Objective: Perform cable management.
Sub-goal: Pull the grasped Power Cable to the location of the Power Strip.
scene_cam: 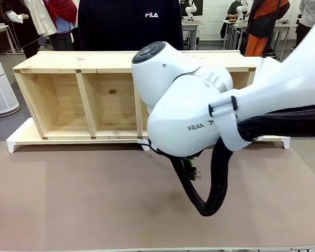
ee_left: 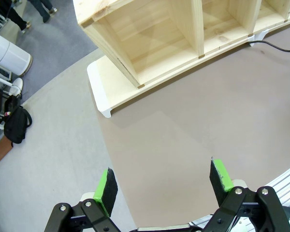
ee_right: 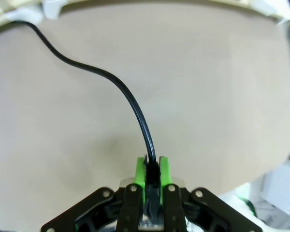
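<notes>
Black cable [ee_right: 117, 82] — pinched between the closed green pads of the right gripper [ee_right: 152, 166] | left gripper [ee_left: 163, 181] spread wide, holding nothing, above the brown tabletop [ee_left: 208, 111].

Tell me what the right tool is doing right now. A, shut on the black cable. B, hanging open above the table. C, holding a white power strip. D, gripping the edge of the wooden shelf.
A: in the right wrist view the right tool has its green pads closed on the cable, which runs out from between them.
</notes>
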{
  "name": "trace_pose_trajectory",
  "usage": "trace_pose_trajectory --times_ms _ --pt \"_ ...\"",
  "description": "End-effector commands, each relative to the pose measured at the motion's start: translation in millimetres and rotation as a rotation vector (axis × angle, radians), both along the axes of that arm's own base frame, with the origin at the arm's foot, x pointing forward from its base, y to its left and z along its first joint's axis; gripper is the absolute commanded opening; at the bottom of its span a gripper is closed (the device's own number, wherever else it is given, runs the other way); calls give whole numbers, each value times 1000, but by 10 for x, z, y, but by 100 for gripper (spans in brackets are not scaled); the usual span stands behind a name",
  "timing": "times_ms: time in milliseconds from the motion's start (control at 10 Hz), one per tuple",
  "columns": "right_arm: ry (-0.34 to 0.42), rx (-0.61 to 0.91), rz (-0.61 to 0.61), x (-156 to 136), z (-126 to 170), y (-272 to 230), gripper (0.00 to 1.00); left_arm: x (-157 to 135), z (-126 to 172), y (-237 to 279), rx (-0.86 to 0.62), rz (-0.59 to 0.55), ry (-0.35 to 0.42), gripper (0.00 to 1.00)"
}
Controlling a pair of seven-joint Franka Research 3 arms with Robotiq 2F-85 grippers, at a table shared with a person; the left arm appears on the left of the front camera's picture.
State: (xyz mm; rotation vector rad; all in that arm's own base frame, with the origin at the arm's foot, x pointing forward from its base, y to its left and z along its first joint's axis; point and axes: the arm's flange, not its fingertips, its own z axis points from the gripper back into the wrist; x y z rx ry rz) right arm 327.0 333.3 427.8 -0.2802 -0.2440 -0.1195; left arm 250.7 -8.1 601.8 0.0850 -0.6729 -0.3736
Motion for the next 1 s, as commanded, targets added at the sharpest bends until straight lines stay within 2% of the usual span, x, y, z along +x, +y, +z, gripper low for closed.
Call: trace_pose_trajectory --times_ms 0,500,700,900 --pt "13 29 -15 -35 2 -265 15 0 1 9 -2 1 0 100" --pt "25 76 -96 10 -53 -611 15 0 1 9 -2 1 0 100" --pt "12 96 -109 30 -54 -656 15 0 1 9 -2 1 0 100" --pt "20 52 -115 56 -49 -571 15 0 1 9 -2 1 0 100"
